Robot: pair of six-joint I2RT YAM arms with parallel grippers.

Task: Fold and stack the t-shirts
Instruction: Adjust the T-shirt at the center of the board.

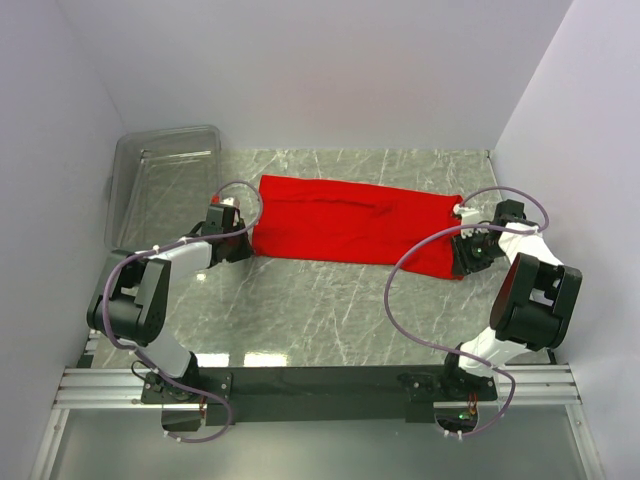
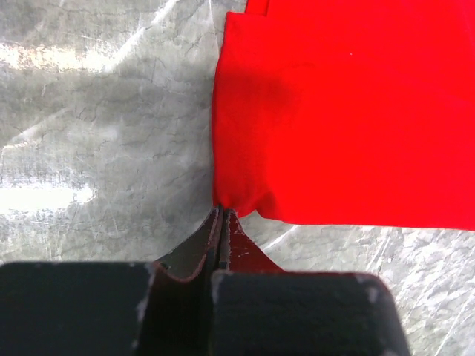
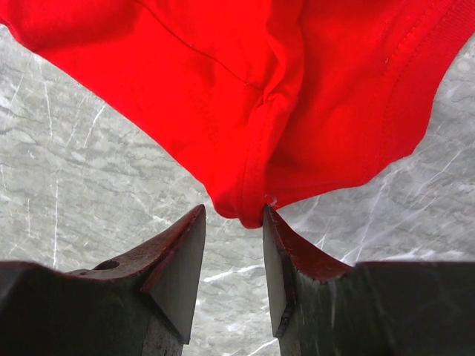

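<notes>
Left gripper [image 2: 221, 216] is pinched shut on the near-left corner of the t-shirt [image 1: 350, 225], while our right gripper [image 3: 234, 222] stands open with the near-right corner just at its tips; we judge it should close on every layer before both ends rise together. We see the t-shirt as a flat band across the table [image 1: 330, 310], long axis left to right, right end slightly nearer; neck end unclear.
</notes>
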